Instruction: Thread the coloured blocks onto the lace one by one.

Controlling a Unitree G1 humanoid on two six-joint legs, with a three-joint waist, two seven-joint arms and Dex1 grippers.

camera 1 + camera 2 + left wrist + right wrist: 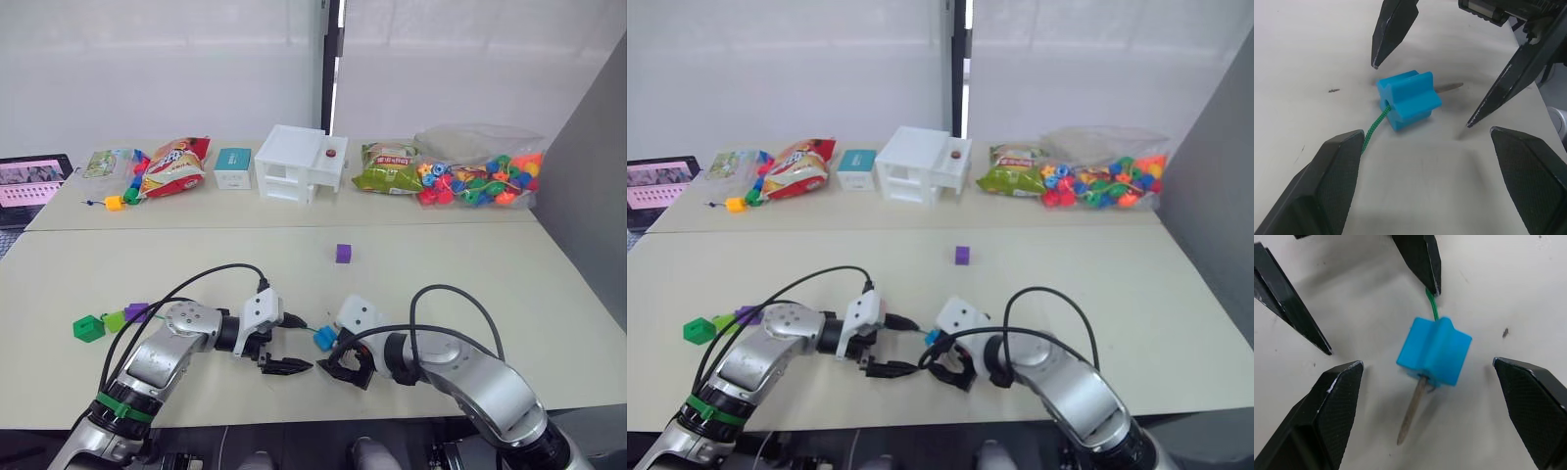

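Blue block (1434, 351) on green lace (1373, 129), pale tip (1411, 414).

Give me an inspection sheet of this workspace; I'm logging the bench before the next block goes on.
Surface: pale table, bare near its front edge.
Job's things: blue block sits on the lace, pale tip poking out the far side; dark green block, light green block and one purple block grouped on the robot's left; another purple block lies alone mid-table.
Clutter: bagged beads, snack bags, white box along the back.
Grippers: left pincer and right pincer both open, flanking the blue block.
Cables: black loops over both arms.
Surroundings: white wall.
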